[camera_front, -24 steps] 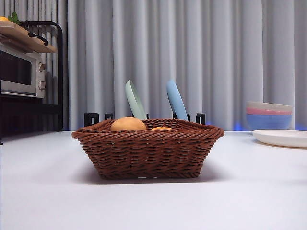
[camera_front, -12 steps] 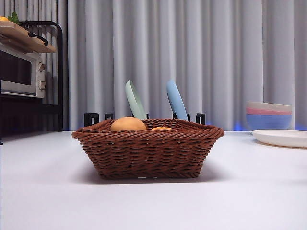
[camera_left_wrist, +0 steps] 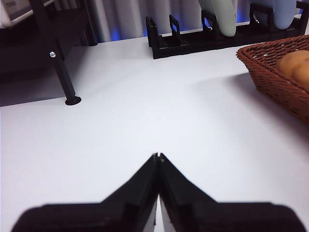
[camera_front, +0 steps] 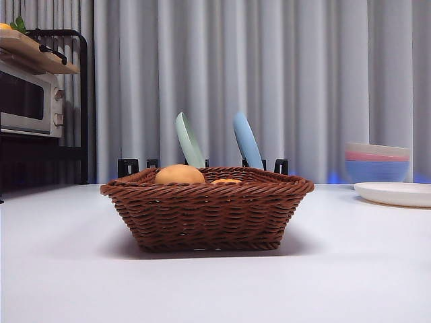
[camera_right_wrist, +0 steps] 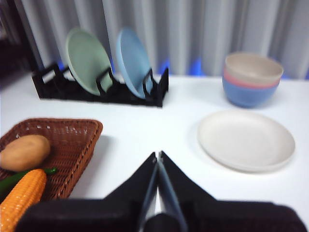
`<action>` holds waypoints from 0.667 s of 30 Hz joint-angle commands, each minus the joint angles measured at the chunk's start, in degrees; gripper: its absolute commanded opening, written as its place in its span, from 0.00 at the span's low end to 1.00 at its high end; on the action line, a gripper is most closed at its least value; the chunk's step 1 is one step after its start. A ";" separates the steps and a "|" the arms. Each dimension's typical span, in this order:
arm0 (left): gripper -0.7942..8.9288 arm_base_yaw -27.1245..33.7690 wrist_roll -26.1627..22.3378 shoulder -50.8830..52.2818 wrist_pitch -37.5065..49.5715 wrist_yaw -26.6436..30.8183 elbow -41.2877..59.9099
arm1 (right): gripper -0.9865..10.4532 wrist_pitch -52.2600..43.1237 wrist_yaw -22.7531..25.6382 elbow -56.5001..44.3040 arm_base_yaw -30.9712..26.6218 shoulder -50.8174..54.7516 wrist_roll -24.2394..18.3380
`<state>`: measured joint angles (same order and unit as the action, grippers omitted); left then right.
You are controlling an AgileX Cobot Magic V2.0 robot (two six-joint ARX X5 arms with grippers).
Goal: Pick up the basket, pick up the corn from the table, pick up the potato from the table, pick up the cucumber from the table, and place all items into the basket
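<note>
- Basket (camera_front: 207, 214): we find it on the tabletop (camera_front: 60, 269), holding potato (camera_right_wrist: 24, 152), corn (camera_right_wrist: 20, 199) and cucumber (camera_right_wrist: 14, 180).
- Corn, cucumber: long axes at an angle to each other.
- Right gripper (camera_right_wrist: 158, 155): fingers pressed together, empty, beside the basket, nearer to it.
- Left gripper (camera_left_wrist: 157, 155): fingers together, empty, on its other side.
- We judge nothing left to pick.

You have one dark brown woven wicker basket (camera_front: 207, 215), one tan oval potato (camera_right_wrist: 24, 152), one bumpy orange-yellow corn (camera_right_wrist: 21, 199), one dark green cucumber (camera_right_wrist: 14, 180), two upright plates (camera_right_wrist: 87, 60) and three stacked bowls (camera_right_wrist: 252, 79).
</note>
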<state>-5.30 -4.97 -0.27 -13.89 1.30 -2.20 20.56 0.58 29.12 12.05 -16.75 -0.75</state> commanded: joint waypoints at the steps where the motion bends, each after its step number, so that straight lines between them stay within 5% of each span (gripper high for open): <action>1: 0.08 0.13 -0.20 0.15 0.09 0.00 0.79 | 0.09 -1.84 -5.68 -6.95 -2.95 6.27 -1.51; 8: 0.08 0.13 -0.20 0.15 0.09 0.00 0.79 | 0.09 -4.44 -6.95 -19.69 -6.71 16.35 -2.34; 14: 0.08 0.13 -0.20 0.15 0.09 0.02 0.79 | 0.09 -14.40 -7.52 -26.95 -6.71 16.68 -2.27; 20: 0.08 0.15 -0.20 0.15 0.09 0.00 0.79 | 0.09 -13.75 -8.15 -28.79 -6.73 16.70 -2.78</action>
<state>-5.30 -4.97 -0.27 -13.89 1.30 -2.20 6.81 -7.51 1.26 5.34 -0.23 -3.05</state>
